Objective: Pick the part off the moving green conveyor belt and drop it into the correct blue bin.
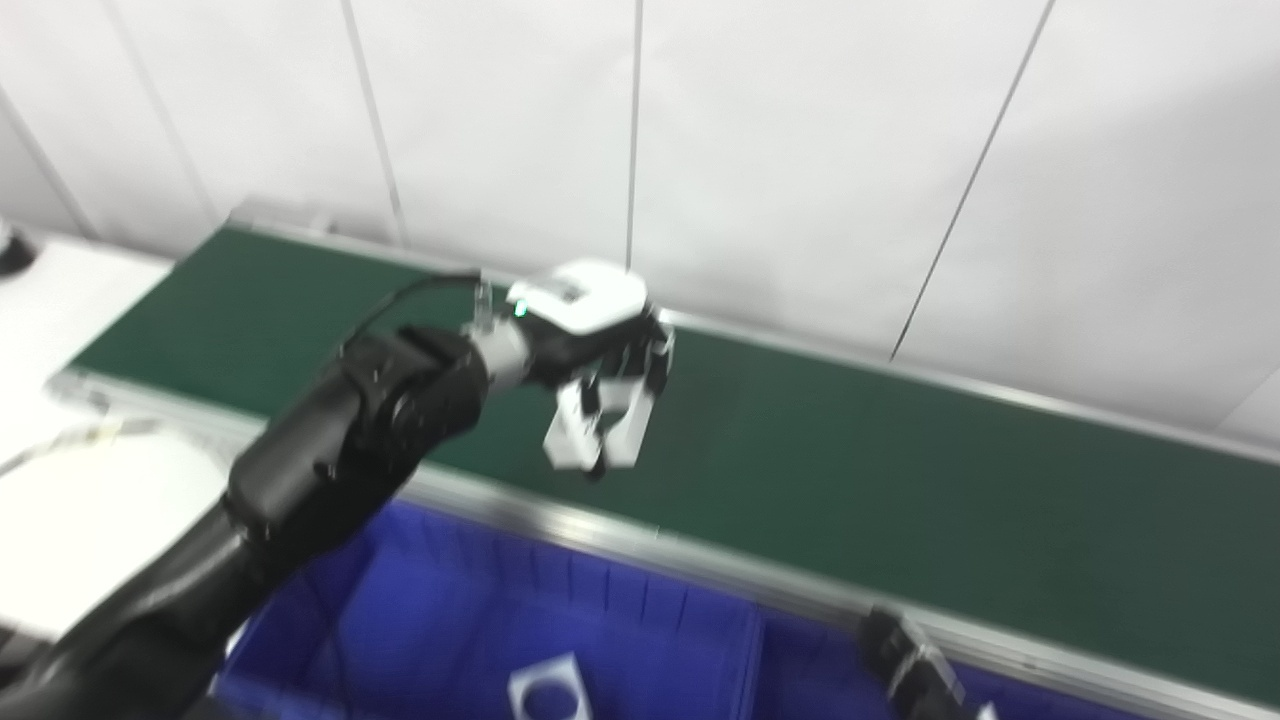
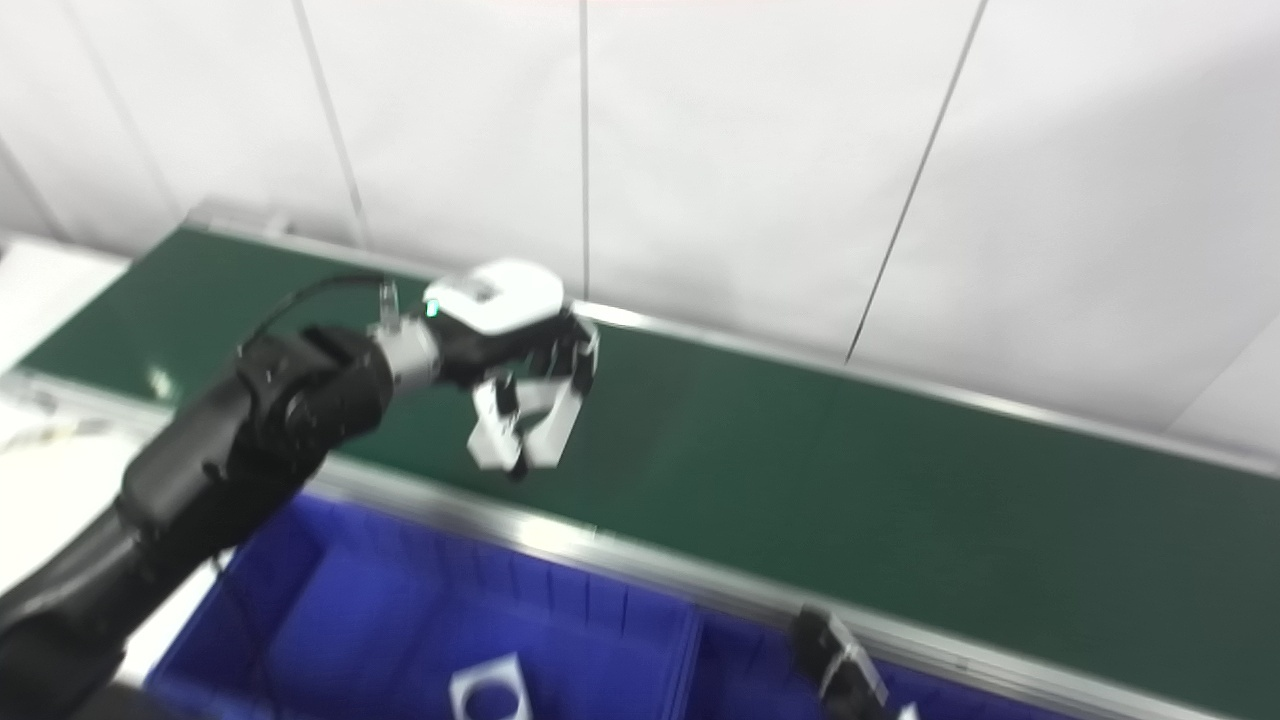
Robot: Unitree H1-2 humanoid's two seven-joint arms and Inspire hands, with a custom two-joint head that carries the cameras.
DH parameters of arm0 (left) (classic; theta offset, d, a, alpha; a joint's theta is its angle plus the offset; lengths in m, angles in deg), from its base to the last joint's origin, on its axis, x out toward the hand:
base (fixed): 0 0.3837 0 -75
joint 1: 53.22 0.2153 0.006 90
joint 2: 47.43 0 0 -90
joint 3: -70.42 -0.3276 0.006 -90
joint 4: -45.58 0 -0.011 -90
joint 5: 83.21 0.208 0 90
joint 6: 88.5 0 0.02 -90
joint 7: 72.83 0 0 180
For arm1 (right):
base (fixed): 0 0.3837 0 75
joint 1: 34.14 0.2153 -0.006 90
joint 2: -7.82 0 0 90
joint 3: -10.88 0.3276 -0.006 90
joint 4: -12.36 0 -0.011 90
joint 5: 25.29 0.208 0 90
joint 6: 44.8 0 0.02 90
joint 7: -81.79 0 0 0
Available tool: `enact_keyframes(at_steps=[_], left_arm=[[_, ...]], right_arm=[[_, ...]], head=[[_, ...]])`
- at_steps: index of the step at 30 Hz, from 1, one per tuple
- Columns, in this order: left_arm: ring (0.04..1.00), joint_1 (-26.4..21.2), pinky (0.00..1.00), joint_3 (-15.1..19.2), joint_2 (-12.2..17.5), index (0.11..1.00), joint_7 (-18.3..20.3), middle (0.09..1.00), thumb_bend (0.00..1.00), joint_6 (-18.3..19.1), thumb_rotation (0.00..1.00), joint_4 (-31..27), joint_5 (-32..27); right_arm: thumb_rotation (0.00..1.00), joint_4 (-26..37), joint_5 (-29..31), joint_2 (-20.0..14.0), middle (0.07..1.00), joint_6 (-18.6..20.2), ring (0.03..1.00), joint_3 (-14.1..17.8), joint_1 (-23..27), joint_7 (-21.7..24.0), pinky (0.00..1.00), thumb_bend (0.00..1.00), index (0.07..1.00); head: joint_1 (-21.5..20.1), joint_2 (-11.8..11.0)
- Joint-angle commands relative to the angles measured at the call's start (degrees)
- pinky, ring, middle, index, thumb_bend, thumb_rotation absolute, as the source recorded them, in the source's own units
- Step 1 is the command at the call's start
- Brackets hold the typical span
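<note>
Blue bin (image 1: 480,610) walls fill the bottom of the left eye view, nearest the lens, with a second blue bin (image 1: 800,665) adjoining it across a shared divider. On the floor of the first bin, near its near edge, lies a pale square part (image 1: 547,690) with a round hole through it. At the bottom right a small piece of the right hand (image 1: 910,665) shows over the second bin, too little of it to tell whether its fingers are apart or closed. Beyond the bins a metal rail runs along the near edge of the green conveyor belt (image 1: 850,470), which crosses the picture on a slant before white wall panels. From the bottom left the black left arm reaches to the left hand (image 1: 600,385), which hangs above the belt close to that near rail, black fingers closed on another pale part with a round hole. In the right eye view the same left hand (image 2: 525,400) hangs over the belt's (image 2: 800,470) near edge, the other part (image 2: 488,692) lies in the first bin (image 2: 400,600), and the right hand (image 2: 840,665) shows at the bottom over the neighbouring bin (image 2: 740,660).
</note>
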Motion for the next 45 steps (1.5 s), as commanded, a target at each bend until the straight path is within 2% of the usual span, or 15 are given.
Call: enact_keyframes(at_steps=[1, 3, 4, 9, 13, 20, 22, 27, 37, 45], left_arm=[[0.447, -0.6, 0.38, 1.4, 1.5, 0.512, 0.1, 0.465, 0.52, 1.2, 0.0, -2.2, 0.5], [0.454, 0.4, 0.39, 1.8, 1.4, 0.511, 0.6, 0.468, 0.52, 1.5, 0.0, -3.2, 0.5], [0.455, 1.1, 0.39, 1.9, 1.3, 0.511, 1.2, 0.468, 0.52, 2.1, 0.0, -4.1, 0.6], [0.465, 4.0, 0.4, 2.3, 0.6, 0.51, 4.3, 0.472, 0.52, 5.1, 0.0, -7.8, 0.9], [0.468, 5.9, 0.4, 2.8, 0.1, 0.512, 5.9, 0.473, 0.52, 7.4, 0.0, -10.2, 0.7], [0.427, 10.3, 0.36, 3.2, -0.2, 0.525, 5.2, 0.45, 0.52, 7.8, 0.0, -11.2, 1.5], [0.391, 11.7, 0.31, 3.1, -0.1, 0.531, 5.5, 0.438, 0.52, 8.1, 0.0, -11.3, 2.6], [0.432, 14.8, 0.35, 3.6, -0.1, 0.525, 6.1, 0.456, 0.52, 9.0, 0.0, -11.6, 4.3], [0.462, 21.5, 0.38, 7.5, 1.4, 0.515, 1.0, 0.465, 0.52, 7.1, 0.0, -6.8, 6.2], [0.459, 24.2, 0.39, 12.0, 1.2, 0.522, -3.8, 0.464, 0.52, 8.0, 0.0, -1.7, 4.8]], right_arm=[[0.87, 2.0, 1.1, 0.3, 0.849, -2.2, 0.849, 0.8, 0.4, 1.6, 0.85, 0.78, 0.857], [0.86, 2.1, 1.4, 0.6, 0.842, -2.2, 0.837, 1.6, 0.7, 2.1, 0.83, 0.77, 0.853], [0.86, 2.2, 1.4, 0.5, 0.841, -2.2, 0.835, 1.8, 0.9, 2.1, 0.82, 0.77, 0.852], [0.87, 2.2, 2.1, -0.1, 0.839, -2.2, 0.826, 3.2, 1.9, 3.5, 0.8, 0.77, 0.849], [0.87, 2.6, 3.3, -0.9, 0.848, -2.2, 0.837, 3.9, 2.4, 5.2, 0.81, 0.76, 0.857], [0.85, 1.9, 5.4, -1.4, 0.847, -2.2, 0.843, 5.4, 3.0, 7.9, 0.82, 0.76, 0.861], [0.84, 1.6, 5.6, -1.5, 0.846, -2.2, 0.845, 5.7, 3.1, 8.4, 0.83, 0.77, 0.859], [0.83, 1.1, 6.1, -1.6, 0.846, -2.2, 0.85, 6.5, 3.3, 9.7, 0.84, 0.76, 0.862], [0.83, -0.6, 5.8, -1.2, 0.849, -2.2, 0.85, 8.6, 3.8, 11.4, 0.84, 0.77, 0.86], [0.84, -0.9, 5.5, -1.3, 0.858, -2.2, 0.854, 9.6, 4.0, 12.7, 0.83, 0.76, 0.871]], head=[[0.8, 0.9], [1.2, 1.1], [2.8, 2.1], [6.4, 4.2], [8.6, 5.3], [10.8, 4.8], [11.3, 4.6], [11.8, 4.2], [12.2, 2.9], [12.6, 2.7]])
